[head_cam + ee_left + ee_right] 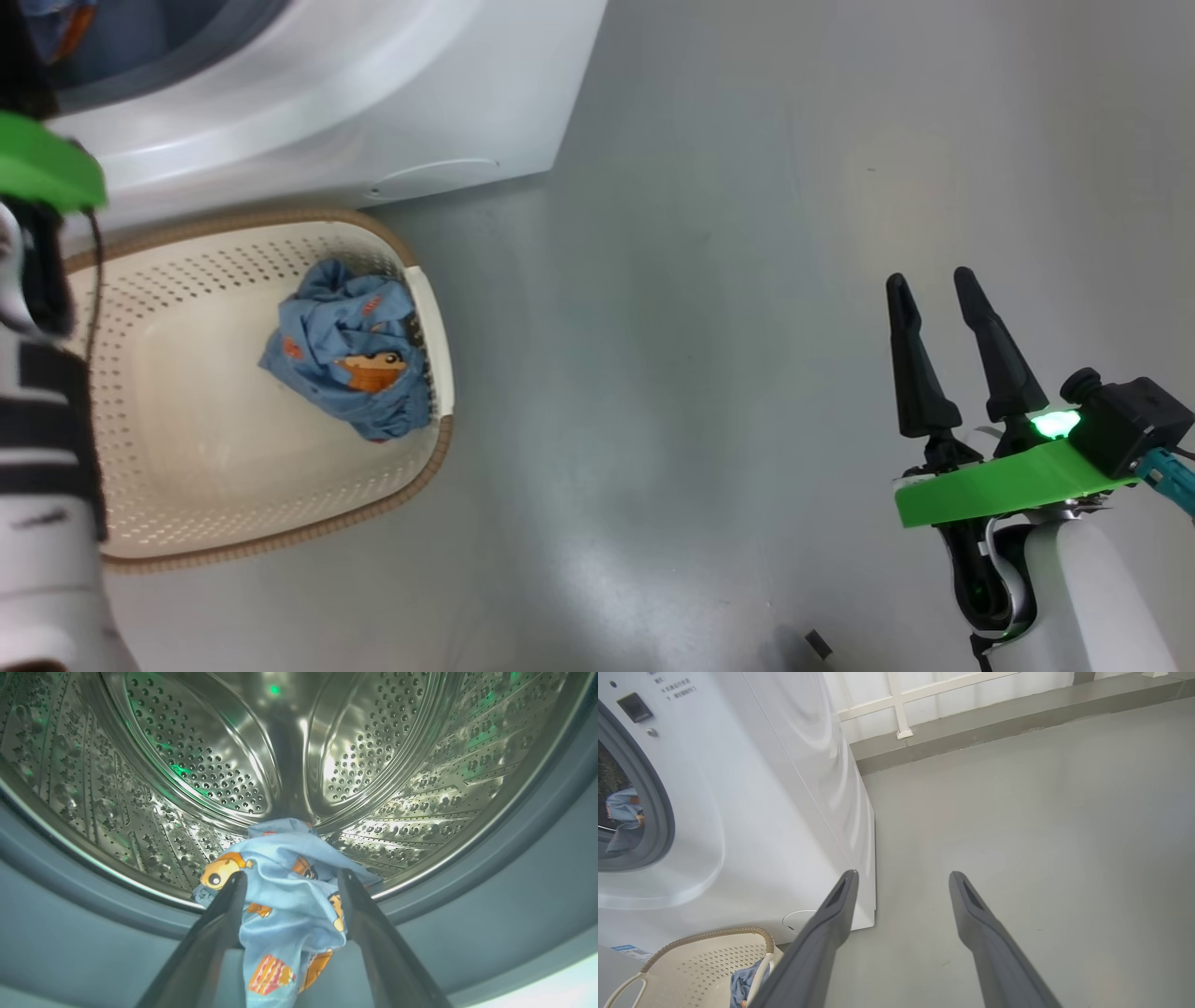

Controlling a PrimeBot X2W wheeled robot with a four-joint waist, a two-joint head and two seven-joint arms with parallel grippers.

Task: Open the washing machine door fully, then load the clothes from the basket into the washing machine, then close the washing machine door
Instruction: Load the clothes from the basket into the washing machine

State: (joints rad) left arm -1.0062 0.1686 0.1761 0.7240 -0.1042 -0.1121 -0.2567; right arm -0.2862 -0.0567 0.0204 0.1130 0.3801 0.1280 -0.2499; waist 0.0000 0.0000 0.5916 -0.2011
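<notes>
The washing machine (pixel 373 103) stands at the top left, and its door is out of view. In the left wrist view my left gripper (pixel 290 873) reaches into the steel drum (pixel 196 756), open. A light blue printed bundle of clothes (pixel 289 896) lies between its fingers, draped over the drum's lip and the grey-blue gasket (pixel 514 882). The right wrist view shows that bundle (pixel 623 812) inside the opening. Another blue bundle (pixel 350 350) sits at the right side of the cream basket (pixel 187 420) in front of the machine. My right gripper (pixel 929 277) hangs open over the floor, far right of the basket.
Grey floor (pixel 700 373) spreads to the right of the machine and basket. A low ledge with a white railing (pixel 901 704) runs behind. A small dark object (pixel 817 644) lies on the floor near the bottom edge. My left forearm (pixel 47 448) crosses the basket's left side.
</notes>
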